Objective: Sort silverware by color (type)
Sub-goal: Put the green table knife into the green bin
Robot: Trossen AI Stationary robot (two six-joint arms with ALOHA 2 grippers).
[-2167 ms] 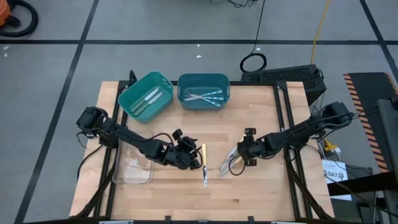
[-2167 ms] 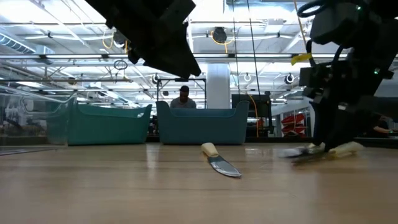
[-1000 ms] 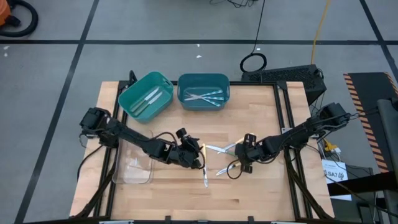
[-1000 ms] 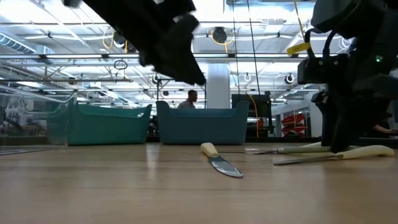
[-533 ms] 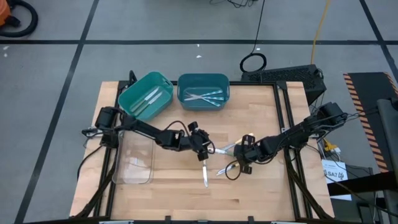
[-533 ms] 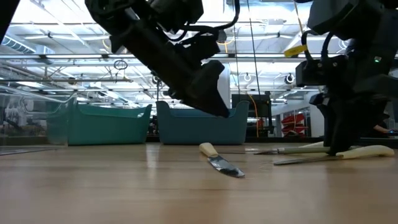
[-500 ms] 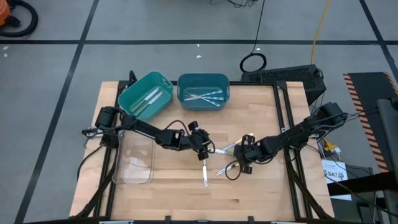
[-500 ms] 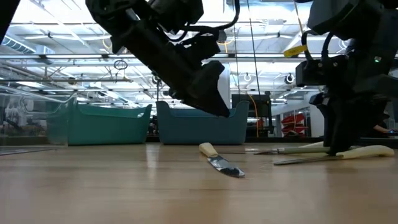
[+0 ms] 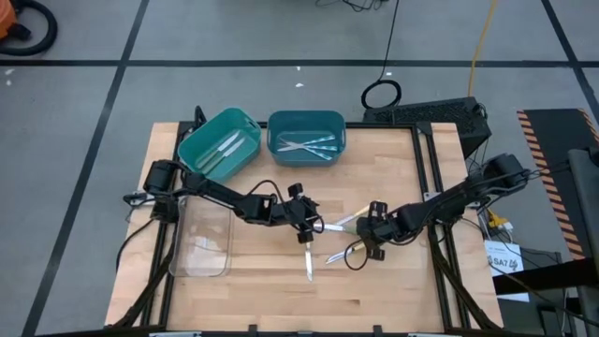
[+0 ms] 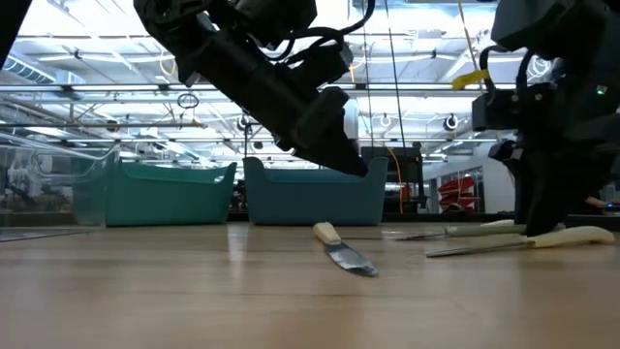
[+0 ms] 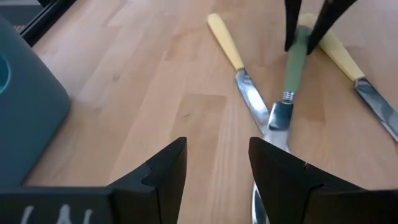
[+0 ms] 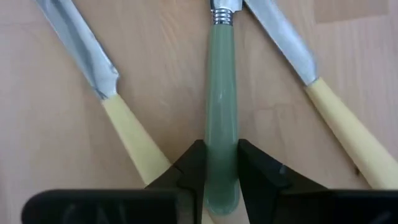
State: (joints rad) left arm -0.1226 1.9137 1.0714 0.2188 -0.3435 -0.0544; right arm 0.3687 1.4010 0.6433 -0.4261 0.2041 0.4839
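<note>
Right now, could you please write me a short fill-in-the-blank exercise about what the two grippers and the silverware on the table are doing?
1. The right gripper is shut on the utensil with the ____ handle.
2. The left gripper hovers over the table with its fingers ____.
3. On either side of the held utensil lies a knife with a ____ handle.
4. The two bins holding sorted utensils are ____ in colour.

Missing words: green; open; yellow; teal

Two dark, slender jointed arms, black cables looped loosely alongside. Left gripper (image 11: 214,171) with matte black, blocky, angular fingers (image 11: 163,169) (faint white lettering on the body behind). Right gripper (image 12: 221,168) equally black, wedge-tipped.
</note>
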